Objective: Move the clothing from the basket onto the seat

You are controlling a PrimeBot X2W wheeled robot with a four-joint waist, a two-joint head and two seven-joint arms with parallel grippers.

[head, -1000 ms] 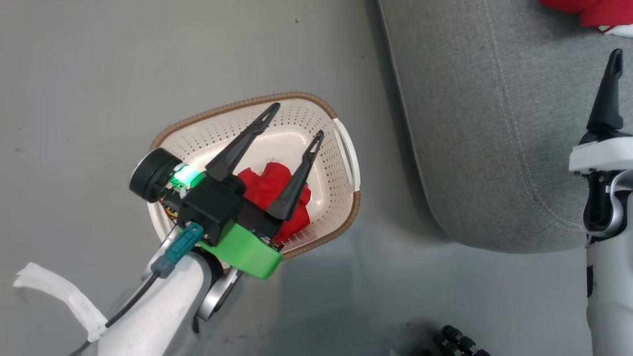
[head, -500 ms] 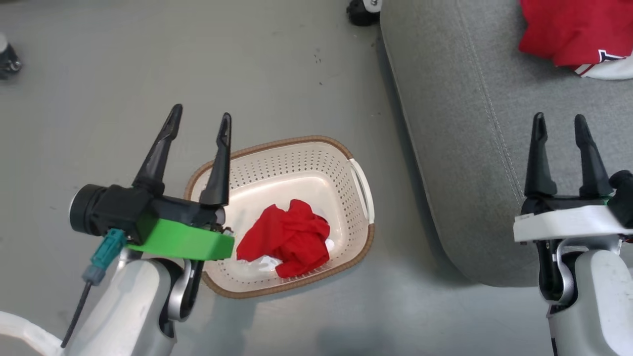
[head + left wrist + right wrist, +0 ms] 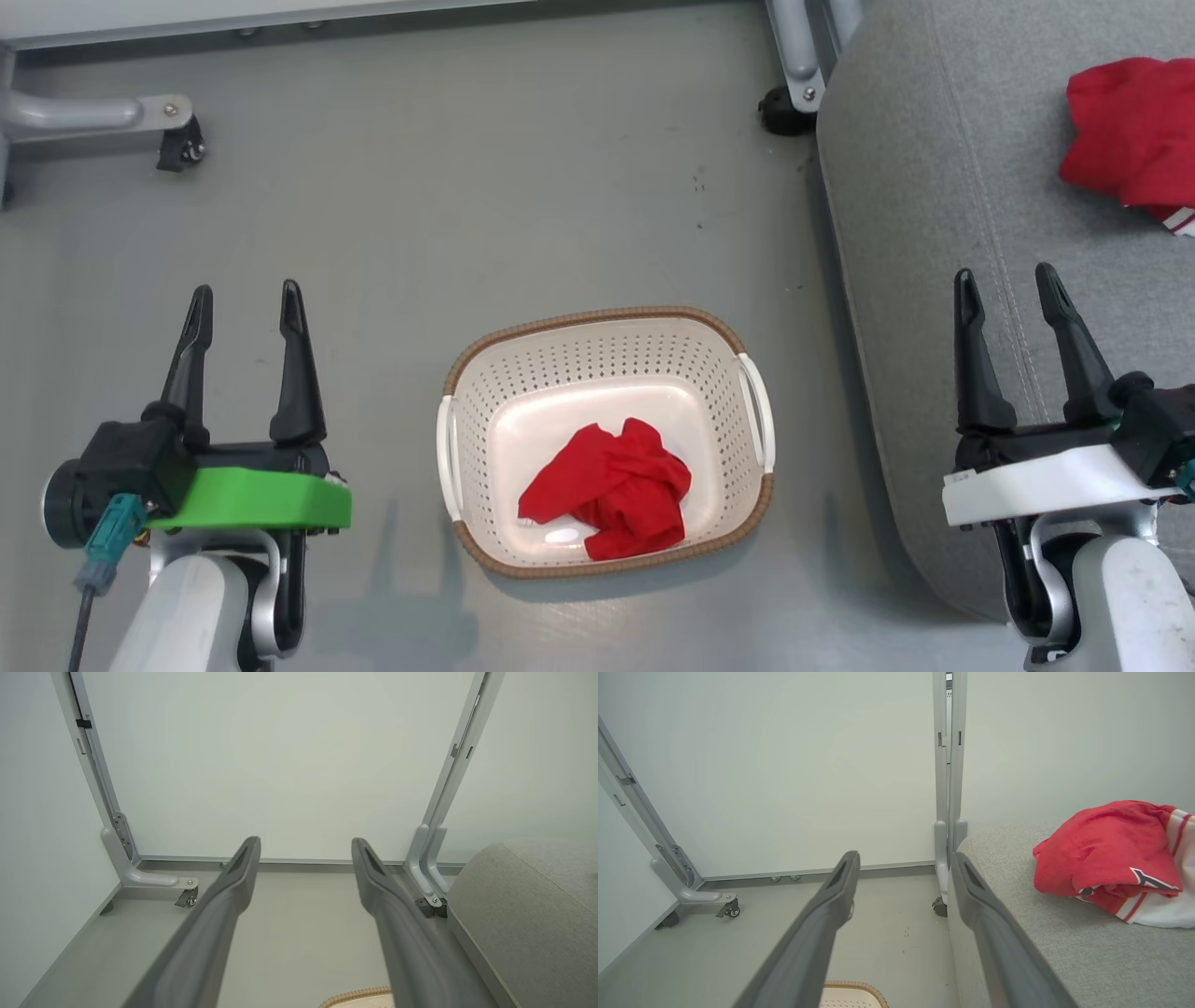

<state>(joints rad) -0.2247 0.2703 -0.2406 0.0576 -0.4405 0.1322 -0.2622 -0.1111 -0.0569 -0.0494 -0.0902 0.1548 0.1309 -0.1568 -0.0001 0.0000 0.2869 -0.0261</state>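
Sitting on smooth grey floor (image 3: 467, 187), basket (image 3: 597, 315) at 6 o'clock holds one crumpled red garment (image 3: 611, 490). Grey fabric seat (image 3: 934, 187) at 3 o'clock; red-and-white garment (image 3: 1130, 126) lies on it at 2. Left gripper (image 3: 245, 291) at 8 and right gripper (image 3: 1004, 274) at 4, both spread wide, empty. Pale wall panels (image 3: 280, 765) on castered frame legs (image 3: 93, 114) at 11 and 1

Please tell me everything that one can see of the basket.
The basket is cream plastic with perforated walls, a brown woven-look rim and two white side handles. It stands upright on the grey floor, left of the seat and apart from it. One crumpled red garment lies inside, on its bottom.
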